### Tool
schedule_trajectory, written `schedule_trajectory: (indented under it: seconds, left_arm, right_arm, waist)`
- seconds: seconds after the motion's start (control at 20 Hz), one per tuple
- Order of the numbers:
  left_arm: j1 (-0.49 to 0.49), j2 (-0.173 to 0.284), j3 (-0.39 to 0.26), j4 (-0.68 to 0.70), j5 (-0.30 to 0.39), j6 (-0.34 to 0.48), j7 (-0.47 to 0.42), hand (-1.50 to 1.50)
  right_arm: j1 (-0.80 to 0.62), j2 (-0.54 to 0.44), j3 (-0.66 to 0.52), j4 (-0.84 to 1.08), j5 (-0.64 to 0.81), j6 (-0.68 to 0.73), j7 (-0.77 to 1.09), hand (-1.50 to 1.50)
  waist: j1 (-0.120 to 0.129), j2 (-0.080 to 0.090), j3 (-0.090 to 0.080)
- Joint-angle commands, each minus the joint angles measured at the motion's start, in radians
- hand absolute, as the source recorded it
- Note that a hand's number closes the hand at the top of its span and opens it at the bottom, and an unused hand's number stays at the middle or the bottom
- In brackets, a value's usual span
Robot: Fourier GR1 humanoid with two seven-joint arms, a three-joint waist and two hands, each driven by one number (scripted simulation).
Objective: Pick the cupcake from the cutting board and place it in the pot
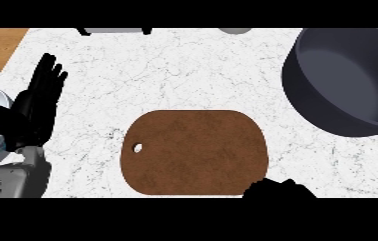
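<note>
Right hand [279, 188] showed only as a dark knuckled mass at the cutting board's [193, 152] 5 o'clock corner; whether its fingers were apart or clamped could not be told. No cupcake was visible on the board; the hand possibly concealed it. Left hand [40, 92] rested with fingers straight at 9 o'clock. Risk: striking the pot's [332, 85] near wall at 2 o'clock during transfer. White marbled counter [184, 70].

The tabletop [184, 70] is white marble with fine dark veining, tan wood at its far left corner. The cutting board [196, 152] is mottled reddish brown. The pot [336, 80] is dark blue-grey. Both robot hands, left [40, 95] and right [279, 189], are black.
</note>
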Motion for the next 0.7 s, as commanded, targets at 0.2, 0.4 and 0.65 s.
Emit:
schedule_trajectory:
  seconds: [0.2,0.4,0.65]
  left_arm:
    - [0.005,-0.041,-0.023,0.016,-0.039,0.033,-0.038,0.00]
    - [0.007,-0.010,0.008,-0.017,0.017,-0.015,0.015,0.00]
    - [0.041,-0.041,-0.003,0.016,-0.013,-0.015,-0.057,0.00]
  right_arm:
    - [0.050,-0.024,-0.371,-0.226,-0.098,-0.168,0.001,1.50]
    - [0.058,-0.001,-0.538,-0.211,-0.245,-0.178,-0.003,1.50]
    - [0.041,-0.036,-0.800,-0.100,-0.437,-0.119,-0.084,1.50]
  waist:
    - [-0.005,0.003,0.001]
    - [0.012,0.004,0.000]
    - [0.015,0.005,0.000]
